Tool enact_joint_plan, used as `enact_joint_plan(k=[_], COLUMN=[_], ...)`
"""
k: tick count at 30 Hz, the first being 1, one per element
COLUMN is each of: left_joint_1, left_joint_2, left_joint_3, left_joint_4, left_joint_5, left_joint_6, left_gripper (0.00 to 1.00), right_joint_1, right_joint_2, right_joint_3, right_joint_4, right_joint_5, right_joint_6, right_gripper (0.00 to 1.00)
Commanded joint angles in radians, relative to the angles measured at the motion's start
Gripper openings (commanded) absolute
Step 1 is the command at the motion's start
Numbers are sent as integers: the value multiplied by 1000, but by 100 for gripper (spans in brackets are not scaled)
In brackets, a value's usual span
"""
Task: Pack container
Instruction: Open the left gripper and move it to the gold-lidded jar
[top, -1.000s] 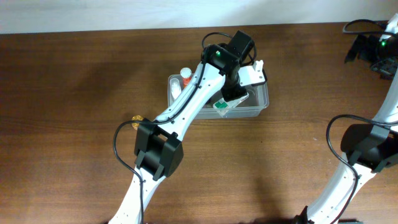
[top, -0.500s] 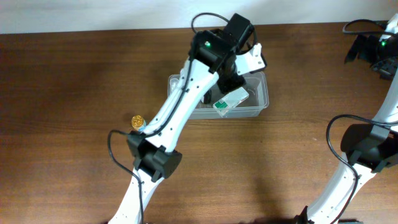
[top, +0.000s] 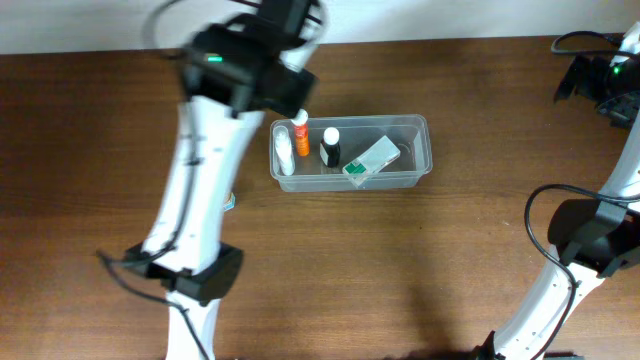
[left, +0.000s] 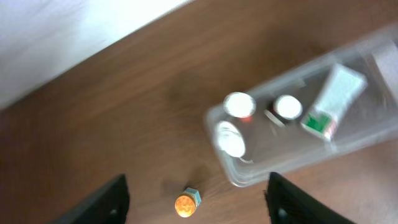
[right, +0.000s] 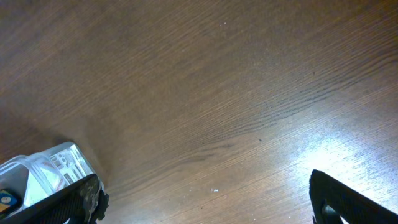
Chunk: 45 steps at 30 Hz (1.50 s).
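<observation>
The container (top: 417, 150) is a clear tub at mid-table. In it are a white bottle (top: 284, 155), an orange bottle (top: 300, 130), a black bottle with a white cap (top: 330, 146) and a green-and-white box (top: 371, 161). The container also shows in the left wrist view (left: 348, 140). My left gripper (left: 196, 190) is open and empty, high above the table left of the container; it is blurred in the overhead view (top: 288, 75). A small gold-capped bottle (left: 186, 203) stands below it. My right gripper (right: 205, 193) is open and empty, at the far right (top: 600, 85).
The gold-capped bottle (top: 229, 201) is partly hidden by the left arm (top: 200, 170) in the overhead view. The container shows by the right gripper's left finger in the right wrist view. The right arm's base (top: 590, 240) stands at the bottom edge of the overhead view, right of centre.
My left arm has lifted out of the container and swung up and to the left, uncovering the bottles. The green-and-white box stays in the container. The right arm has not moved.
</observation>
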<state>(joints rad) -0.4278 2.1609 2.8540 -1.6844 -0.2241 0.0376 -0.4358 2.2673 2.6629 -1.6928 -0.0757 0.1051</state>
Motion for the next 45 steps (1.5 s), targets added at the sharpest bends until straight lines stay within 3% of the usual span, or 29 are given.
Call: enact_joint_plan(k=[1, 3, 7, 21, 45], left_joint_1=[82, 124, 186, 287, 367], left_joint_2=[-80, -97, -124, -162, -162], left_joint_3=[20, 17, -50, -629, -1213], left_joint_4=[-3, -3, -3, 16, 439], left_joint_5=[77, 150, 174, 185, 303], left_joint_6=[-146, -145, -145, -146, -147], left_gripper=[85, 100, 99, 99, 99], right_joint_1=[3, 3, 3, 3, 3], right_joint_2=[-34, -34, -34, -34, -34], right_joint_3=[-3, -3, -3, -3, -3], right_joint_4=[-6, -6, -6, -6, -6], right_joint_5=[8, 8, 8, 8, 8], right_joint_6=[8, 8, 8, 8, 8], right_gripper=[98, 98, 98, 98, 98])
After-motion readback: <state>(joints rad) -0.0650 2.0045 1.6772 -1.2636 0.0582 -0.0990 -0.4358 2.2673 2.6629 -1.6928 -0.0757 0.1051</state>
